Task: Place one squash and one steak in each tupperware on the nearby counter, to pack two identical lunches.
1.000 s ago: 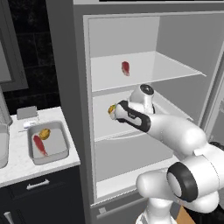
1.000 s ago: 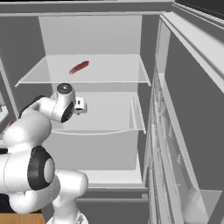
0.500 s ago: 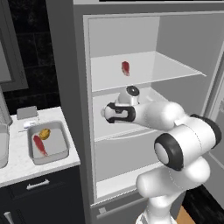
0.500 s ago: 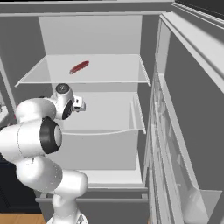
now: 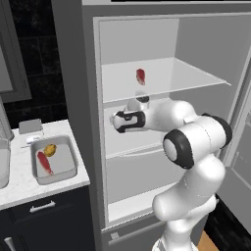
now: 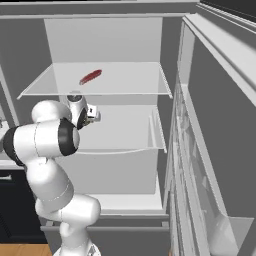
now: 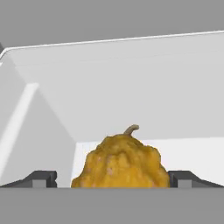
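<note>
Hand view puts a squash (image 7: 121, 162) right in front of us, lumpy and yellow-orange with a short curled stem on top, sitting on a pale fridge shelf (image 7: 192, 151) between our two dark fingertips (image 7: 43, 178). Our gripper (image 7: 114, 180) is spread to its widest, one tip on each side of the squash and neither pressing it, so we have hold of nothing.

From the left base view we see our arm reaching into the open fridge (image 5: 162, 88) at the middle shelf, the gripper (image 5: 115, 121) pointing toward the fridge's left wall. One steak (image 5: 140, 76) lies on the shelf above. On the counter (image 5: 19, 179) to the left, a tupperware (image 5: 68, 166) already holds the other steak (image 5: 44, 163) and the other squash (image 5: 49, 149), side by side.

From the right base view the upper steak (image 6: 90, 77) shows on the top shelf, above our wrist.
</note>
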{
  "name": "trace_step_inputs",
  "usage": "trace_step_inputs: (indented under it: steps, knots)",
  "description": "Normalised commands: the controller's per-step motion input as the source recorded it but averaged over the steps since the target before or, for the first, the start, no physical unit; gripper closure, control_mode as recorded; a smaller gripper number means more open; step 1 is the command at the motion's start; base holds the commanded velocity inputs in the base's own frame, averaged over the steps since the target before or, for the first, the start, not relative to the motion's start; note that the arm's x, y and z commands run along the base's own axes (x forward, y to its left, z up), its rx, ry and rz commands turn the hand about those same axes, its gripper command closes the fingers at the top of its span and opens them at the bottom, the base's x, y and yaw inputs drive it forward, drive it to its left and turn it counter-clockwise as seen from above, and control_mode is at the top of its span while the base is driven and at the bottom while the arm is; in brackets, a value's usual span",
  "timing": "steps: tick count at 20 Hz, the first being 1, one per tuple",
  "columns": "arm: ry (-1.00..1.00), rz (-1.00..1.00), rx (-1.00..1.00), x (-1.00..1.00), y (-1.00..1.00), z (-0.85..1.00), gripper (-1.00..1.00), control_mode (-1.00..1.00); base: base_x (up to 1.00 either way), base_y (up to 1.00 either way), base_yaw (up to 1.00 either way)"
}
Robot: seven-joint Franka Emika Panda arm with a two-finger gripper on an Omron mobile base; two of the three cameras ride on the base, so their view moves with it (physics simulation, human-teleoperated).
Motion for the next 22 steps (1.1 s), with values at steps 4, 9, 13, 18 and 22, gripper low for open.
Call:
trace_step_inputs:
  steps: [4,9,13,18,22]
  knots:
    - [0.0,-0.04,0.0,0.46,0.0,-0.03,-1.0,-1.0,0.0,0.0,0.0]
    - [0.0,-0.07,0.0,0.37,0.0,0.0,-1.0,-1.0,0.0,0.0,0.0]
    - [0.01,-0.14,0.0,-0.17,0.0,-0.5,-1.0,-1.0,0.0,0.0,0.0]
    - [0.01,-0.07,0.0,-0.53,0.0,-0.3,-1.0,-1.0,0.0,0.0,0.0]
    - [0.0,0.0,0.0,-0.45,0.0,0.0,-1.0,-1.0,0.0,0.0,0.0]
